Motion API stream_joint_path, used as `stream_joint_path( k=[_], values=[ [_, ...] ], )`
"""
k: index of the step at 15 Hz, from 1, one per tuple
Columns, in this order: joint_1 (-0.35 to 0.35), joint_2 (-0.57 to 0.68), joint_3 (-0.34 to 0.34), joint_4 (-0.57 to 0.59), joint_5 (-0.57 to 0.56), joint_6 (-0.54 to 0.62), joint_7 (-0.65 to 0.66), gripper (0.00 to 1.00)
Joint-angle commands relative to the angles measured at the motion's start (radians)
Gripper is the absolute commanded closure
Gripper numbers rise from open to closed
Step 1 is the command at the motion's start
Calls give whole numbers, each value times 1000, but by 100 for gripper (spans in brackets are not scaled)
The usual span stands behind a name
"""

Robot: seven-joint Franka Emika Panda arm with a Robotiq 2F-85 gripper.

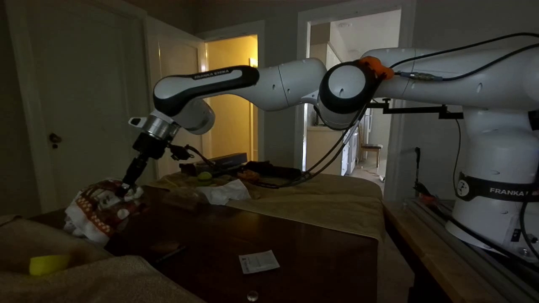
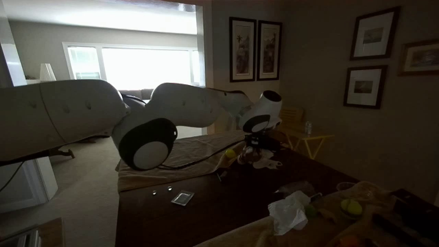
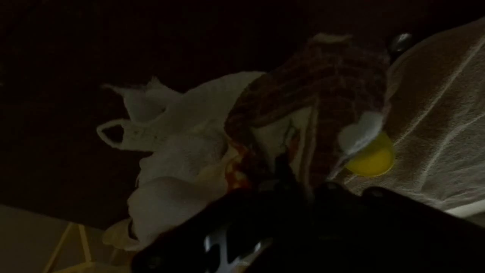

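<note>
A bunched cloth bundle, white and red-brown with orange patterned trim, lies at the far end of the dark table. In an exterior view my gripper reaches down at a slant and touches its top. In the wrist view the bundle shows a red-brown patterned part and a white part with a loop. The dark fingers are close together, with patterned fabric at and between the tips. The picture is very dark there, so the exact pinch is hard to see. The bundle also shows in an exterior view.
A yellow cup-like object sits on a beige towel close to the bundle. A white packet, a small clear round piece and a dark pen-like item lie on the table. Crumpled white plastic and a yellow-green ball are farther off.
</note>
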Motion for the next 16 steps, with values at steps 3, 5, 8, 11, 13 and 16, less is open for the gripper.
stream_joint_path(
  k=[3, 5, 8, 11, 13, 16],
  values=[
    [-54, 117, 70, 39, 139, -20, 56, 98],
    [-80, 93, 93, -50, 173, 11, 88, 98],
    [-93, 96, 120, -74, 222, 12, 156, 98],
    [-64, 96, 100, -32, 301, 76, 249, 60],
    [-15, 91, 44, 29, 247, 174, 295, 45],
    [29, 22, -39, 8, 133, 254, 374, 25]
  ],
)
